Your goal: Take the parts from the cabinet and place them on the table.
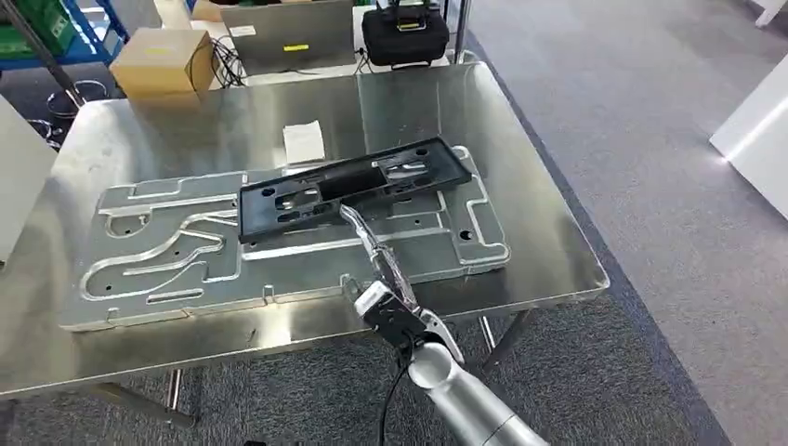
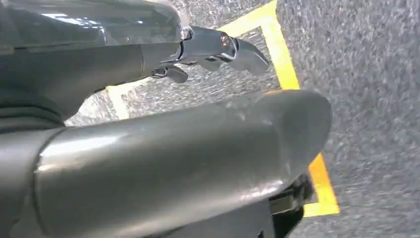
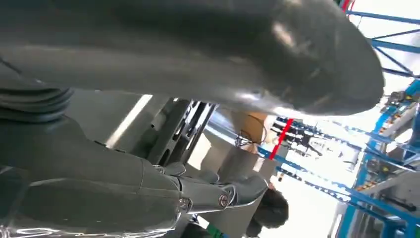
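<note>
I am watching my right hand [image 1: 372, 243] reaching with fingers extended to the near edge of the black plastic part [image 1: 353, 189] lying across the metal plate [image 1: 167, 265] on the table [image 1: 558, 251], apparently gripping nothing; the part is looking light, stiff and slippery, best held mid-edge.

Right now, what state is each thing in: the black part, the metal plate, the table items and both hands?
black part: lying flat across the metal plate, at a slant.
metal plate: flat on the steel table.
right hand: stretched out over the plate, fingertips at the black part's near edge; grip unclear.
left hand: hanging over the floor, fingers apart, holding nothing.
cardboard box: closed.
black bag: upright beyond the table.
</note>
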Robot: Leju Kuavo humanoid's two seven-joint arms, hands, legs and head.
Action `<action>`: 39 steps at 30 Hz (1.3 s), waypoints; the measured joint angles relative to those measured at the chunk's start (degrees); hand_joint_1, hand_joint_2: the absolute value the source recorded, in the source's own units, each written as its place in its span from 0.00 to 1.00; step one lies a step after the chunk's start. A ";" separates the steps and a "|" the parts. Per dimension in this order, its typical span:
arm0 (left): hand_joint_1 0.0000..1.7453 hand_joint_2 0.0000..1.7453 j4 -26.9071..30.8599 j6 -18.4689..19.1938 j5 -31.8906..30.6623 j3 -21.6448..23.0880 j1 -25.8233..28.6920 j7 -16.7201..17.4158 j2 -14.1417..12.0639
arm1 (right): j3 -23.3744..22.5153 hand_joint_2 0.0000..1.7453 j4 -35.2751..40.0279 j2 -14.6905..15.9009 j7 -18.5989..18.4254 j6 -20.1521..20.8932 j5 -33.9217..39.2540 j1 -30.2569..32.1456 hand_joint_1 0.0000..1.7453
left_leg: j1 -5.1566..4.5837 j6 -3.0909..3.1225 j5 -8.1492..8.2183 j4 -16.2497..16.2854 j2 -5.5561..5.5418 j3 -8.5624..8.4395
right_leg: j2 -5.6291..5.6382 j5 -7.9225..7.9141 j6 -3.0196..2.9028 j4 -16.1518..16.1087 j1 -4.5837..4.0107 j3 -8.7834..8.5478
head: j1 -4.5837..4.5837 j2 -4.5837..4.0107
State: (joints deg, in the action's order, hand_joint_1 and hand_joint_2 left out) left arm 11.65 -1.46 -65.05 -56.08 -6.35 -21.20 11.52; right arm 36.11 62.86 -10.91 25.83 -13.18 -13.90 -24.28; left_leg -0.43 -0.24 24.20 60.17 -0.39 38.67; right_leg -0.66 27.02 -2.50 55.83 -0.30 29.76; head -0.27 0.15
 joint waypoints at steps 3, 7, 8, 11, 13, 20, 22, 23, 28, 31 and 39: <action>0.00 0.00 0.00 0.02 -0.35 0.00 0.13 0.11 -0.02 | 0.00 0.00 -0.02 -0.04 0.07 0.00 0.11 0.71 0.00 | 0.92 -1.21 8.51 11.15 0.04 2.22 | -0.18 -1.83 0.00 0.11 0.14 2.35 | 0.14 0.00; 0.00 0.00 0.00 -0.15 -0.65 0.00 0.17 0.29 -0.20 | 0.00 0.00 -0.02 -0.04 0.15 0.04 0.13 1.55 0.00 | 2.14 -2.94 2.89 9.41 0.11 -3.17 | -0.46 -3.92 1.38 1.65 1.11 6.74 | 0.18 0.00; 0.00 0.00 0.00 -0.24 -0.83 0.00 0.11 0.31 -0.22 | 0.00 0.00 -0.04 -0.04 0.15 0.07 0.15 1.55 0.00 | 2.54 -3.36 2.54 4.69 0.17 -6.76 | -0.43 -4.21 1.82 2.45 1.27 7.68 | 0.18 0.00; 0.00 0.00 0.00 -0.28 -0.92 0.02 0.10 0.37 -0.24 | 0.00 0.00 -0.04 -0.09 0.17 0.09 0.20 1.68 0.00 | 2.01 -1.84 5.96 -1.49 -0.10 -9.83 | -0.35 -5.15 3.04 3.72 1.00 8.68 | 0.01 0.00; 0.00 0.00 0.00 -0.28 -0.92 0.02 0.07 0.42 -0.24 | 0.00 0.00 -0.04 -0.11 0.15 0.09 0.22 1.70 0.00 | 1.66 -0.60 5.31 -1.09 -0.08 -9.36 | -0.33 -6.23 3.99 3.21 1.24 8.73 | 0.25 0.02; 0.00 0.00 0.00 -0.31 -1.42 0.02 -0.04 0.79 -0.22 | 0.00 0.00 -1.05 0.07 0.11 0.11 0.31 1.77 0.00 | 1.16 1.63 0.25 -1.41 0.44 -3.79 | 0.28 6.18 4.51 20.70 1.51 12.81 | -0.17 0.00; 0.00 0.00 0.00 -0.52 -1.60 0.04 -0.05 0.81 -0.20 | 0.00 0.00 -1.42 0.04 0.13 0.11 0.31 1.76 0.00 | 0.78 1.57 -1.10 -1.41 0.40 -1.99 | 0.37 2.30 3.68 16.51 1.18 8.36 | -0.15 0.02; 0.00 0.00 0.00 -0.63 -1.62 0.07 -0.07 0.88 -0.15 | 0.00 0.00 -1.51 0.02 0.13 0.13 0.31 1.70 0.00 | 0.67 1.49 -1.76 -1.41 0.31 -1.32 | 0.45 1.49 2.89 11.80 0.83 4.56 | -0.14 0.02; 0.00 0.00 0.00 -0.94 -1.84 0.17 -0.17 1.14 0.17 | 0.00 0.00 -1.86 -0.33 0.15 0.13 0.18 1.16 0.00 | 0.95 -0.12 -4.76 -2.29 0.32 -0.65 | 0.50 3.02 1.44 1.33 -0.50 -1.80 | -0.61 0.02; 0.00 0.00 0.00 -0.94 -1.97 0.20 -0.03 1.18 0.17 | 0.00 0.00 -2.34 -0.48 0.15 0.13 0.18 1.14 0.00 | 1.01 -0.83 1.09 1.14 0.17 1.14 | 0.05 0.22 0.21 0.17 0.25 0.01 | 0.00 0.02; 0.00 0.00 0.00 -1.13 -1.75 0.17 -0.09 1.16 0.11 | 0.00 0.00 -3.87 -0.59 0.33 0.31 0.52 2.32 0.00 | 1.81 -2.37 2.93 4.05 0.23 -7.65 | -0.33 -4.62 1.51 2.69 0.57 8.19 | 0.16 0.02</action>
State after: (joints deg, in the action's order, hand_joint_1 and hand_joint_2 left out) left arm 11.65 -2.60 -66.79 -55.91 -6.44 -20.04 11.63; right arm 36.11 58.99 -11.50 26.16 -12.87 -13.38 -21.97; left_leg 1.38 -2.62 27.14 64.22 -0.15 31.03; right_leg -0.99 22.39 -0.99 58.52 0.27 37.95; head -0.11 0.17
